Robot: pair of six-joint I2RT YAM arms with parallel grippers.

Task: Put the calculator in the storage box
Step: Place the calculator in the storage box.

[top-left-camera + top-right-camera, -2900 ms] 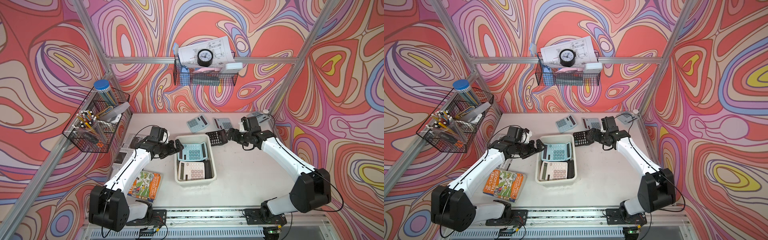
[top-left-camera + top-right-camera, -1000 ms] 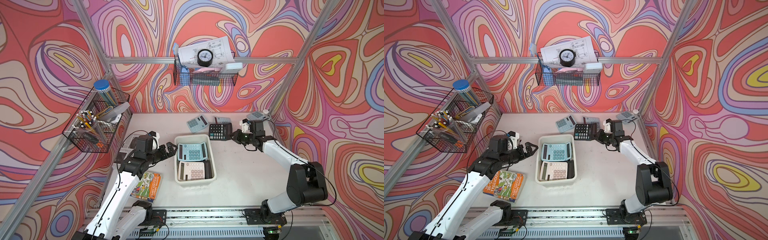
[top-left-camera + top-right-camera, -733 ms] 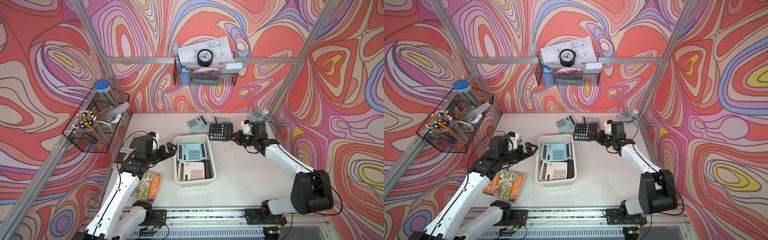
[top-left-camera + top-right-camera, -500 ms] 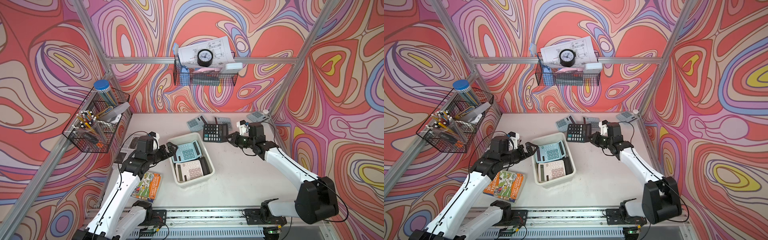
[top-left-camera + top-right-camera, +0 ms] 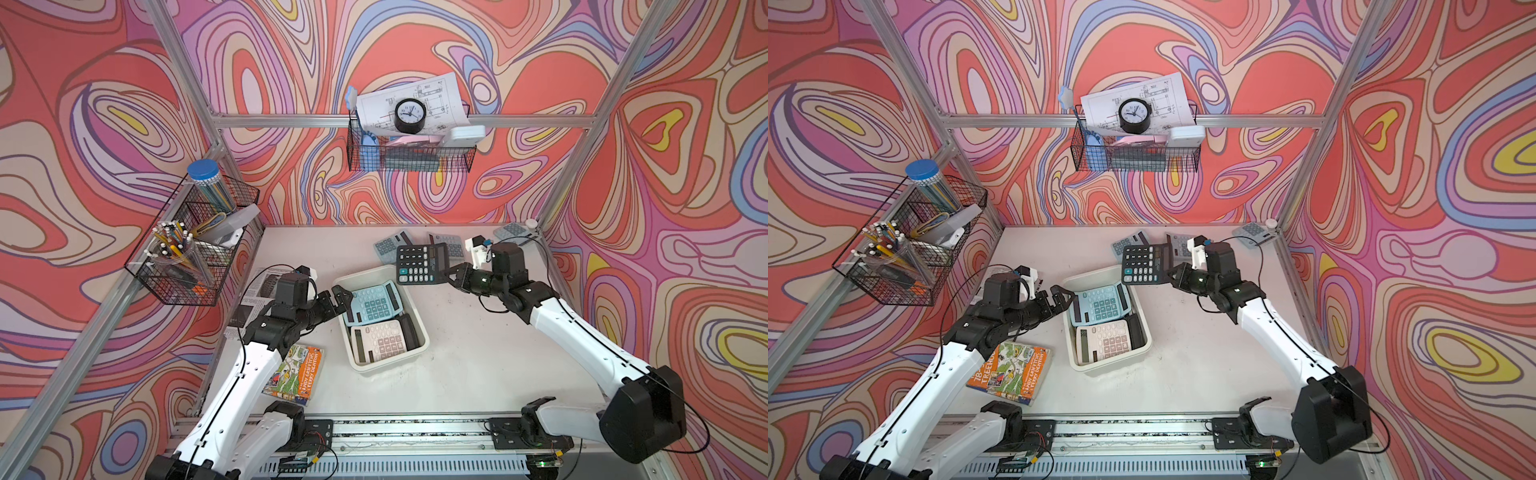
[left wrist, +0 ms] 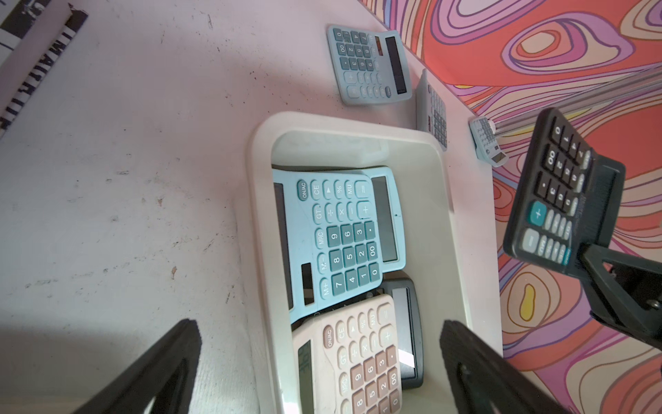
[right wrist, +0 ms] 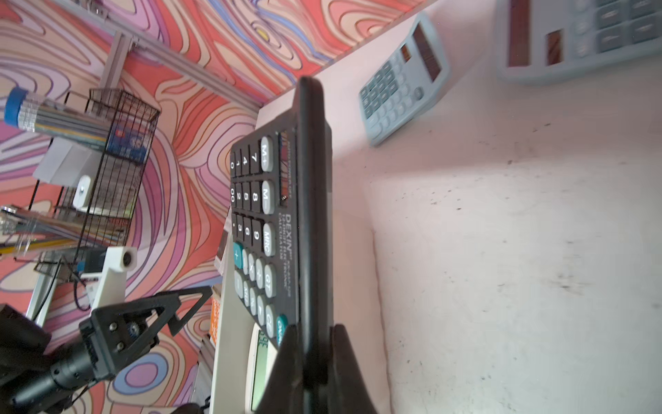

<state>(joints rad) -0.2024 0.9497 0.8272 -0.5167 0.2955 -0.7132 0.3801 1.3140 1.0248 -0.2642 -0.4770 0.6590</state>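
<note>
Left wrist view shows the left hand (image 6: 318,328) spread wide just beside the storage box (image 6: 258,233), which stands on the bench (image 6: 125,179) with other calculators (image 6: 340,233) inside. Farther back, the right hand (image 5: 451,277) pinches the black calculator (image 5: 422,264), held in air near the box's far corner

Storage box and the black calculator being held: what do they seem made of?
Storage box: probably moulded plastic, cream, smooth with a soft sheen; rounded corners and rolled rim suggest it. Black calculator: seemingly hard matte plastic casing; keys rubber or plastic, unclear.
</note>
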